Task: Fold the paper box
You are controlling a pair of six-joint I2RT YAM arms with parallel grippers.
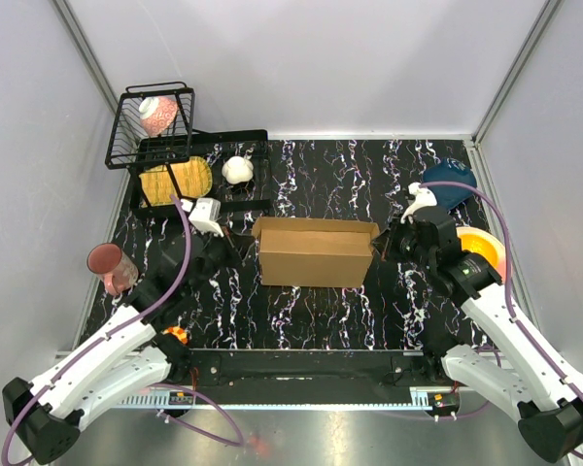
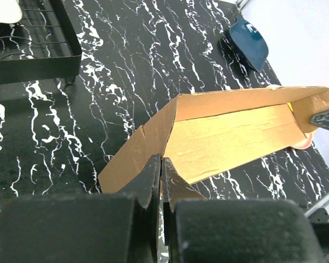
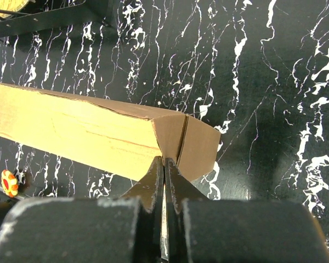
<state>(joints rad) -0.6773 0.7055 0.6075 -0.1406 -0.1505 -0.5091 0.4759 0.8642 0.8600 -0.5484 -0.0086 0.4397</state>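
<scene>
paper box [image 1: 314,254] centre — rack [image 1: 214,144] left, bowl [image 1: 452,184] right

Rack [image 1: 219,137] and bowl [image 1: 452,184] flanking paper box [image 1: 314,254]

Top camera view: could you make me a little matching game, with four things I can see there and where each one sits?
Things
1. brown corrugated cardboard box
2. black wire basket
3. dark blue bowl
4. translucent pink cup

Places
A. far right
B. centre
C. left edge, halfway back
D. far left corner

Pairs: 1-B, 2-D, 3-A, 4-C
</scene>
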